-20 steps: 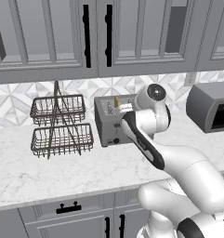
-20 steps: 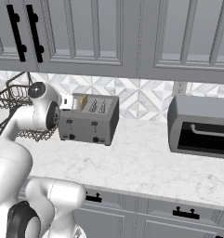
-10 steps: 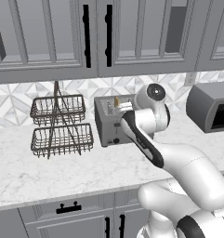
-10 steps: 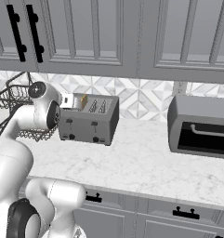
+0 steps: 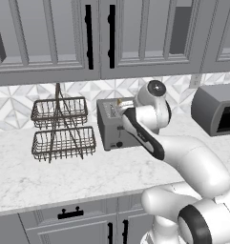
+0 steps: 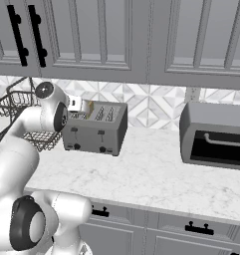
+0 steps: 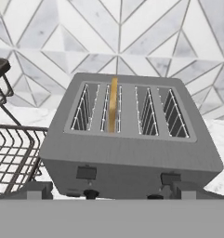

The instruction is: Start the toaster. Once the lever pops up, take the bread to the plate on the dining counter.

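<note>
The grey four-slot toaster [image 7: 132,139] stands on the marble worktop against the tiled wall, also seen as toaster [image 5: 115,126] and toaster [image 6: 96,130]. The bread [image 7: 113,109] stands upright in the second slot from the left, its tan crust just above the top; bread [image 6: 90,107] pokes up at the toaster's left end. Two dark levers [image 7: 86,173] sit on the front face. My gripper [image 7: 111,191] hovers in front of and above the toaster, open, its fingertips [image 7: 36,190] wide apart and holding nothing. The plate and the dining counter are out of view.
A two-tier dark wire basket [image 5: 61,128] stands left of the toaster, close to it, also as basket [image 7: 11,153]. A larger grey dark-windowed appliance [image 6: 216,134] sits to the right. Grey wall cabinets [image 5: 97,38] hang overhead. Bare marble worktop [image 6: 156,174] lies in front.
My hand has crept a little left and up toward the toaster. The jaws have stayed open, and the toaster and the bread have not moved.
</note>
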You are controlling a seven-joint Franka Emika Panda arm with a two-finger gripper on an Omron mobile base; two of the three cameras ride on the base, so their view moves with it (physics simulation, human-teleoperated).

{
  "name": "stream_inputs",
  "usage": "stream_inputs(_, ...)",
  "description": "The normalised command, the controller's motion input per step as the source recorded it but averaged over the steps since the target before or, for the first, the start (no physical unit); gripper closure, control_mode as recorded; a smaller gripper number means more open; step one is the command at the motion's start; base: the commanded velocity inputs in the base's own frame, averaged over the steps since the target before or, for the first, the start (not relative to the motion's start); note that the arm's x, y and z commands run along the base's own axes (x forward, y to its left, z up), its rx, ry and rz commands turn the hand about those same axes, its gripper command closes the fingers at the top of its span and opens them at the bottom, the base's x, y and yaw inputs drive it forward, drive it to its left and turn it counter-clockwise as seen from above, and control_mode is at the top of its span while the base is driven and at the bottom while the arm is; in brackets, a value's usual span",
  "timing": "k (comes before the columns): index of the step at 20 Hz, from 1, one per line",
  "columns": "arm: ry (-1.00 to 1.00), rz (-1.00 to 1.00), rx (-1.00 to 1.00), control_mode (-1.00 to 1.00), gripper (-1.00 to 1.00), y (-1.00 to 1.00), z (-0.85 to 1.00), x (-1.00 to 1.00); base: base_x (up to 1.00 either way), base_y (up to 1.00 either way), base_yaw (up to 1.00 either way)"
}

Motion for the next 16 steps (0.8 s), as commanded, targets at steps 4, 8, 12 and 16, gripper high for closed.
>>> stream_inputs(4, -0.05, 0.00, 0.00, -1.00, -1.00, 0.00, -0.15, 0.00, 0.00, 0.00, 0.00)
stream_inputs(8, -0.02, 0.00, 0.00, -1.00, -1.00, 0.00, -0.21, 0.07, 0.00, 0.00, 0.00)
stream_inputs(12, 0.00, 0.00, 0.00, -1.00, -1.00, 0.00, -0.19, 0.13, 0.00, 0.00, 0.00)
stream_inputs(16, 0.00, 0.00, 0.00, -1.00, -1.00, 0.00, -0.02, 0.18, 0.00, 0.00, 0.00)
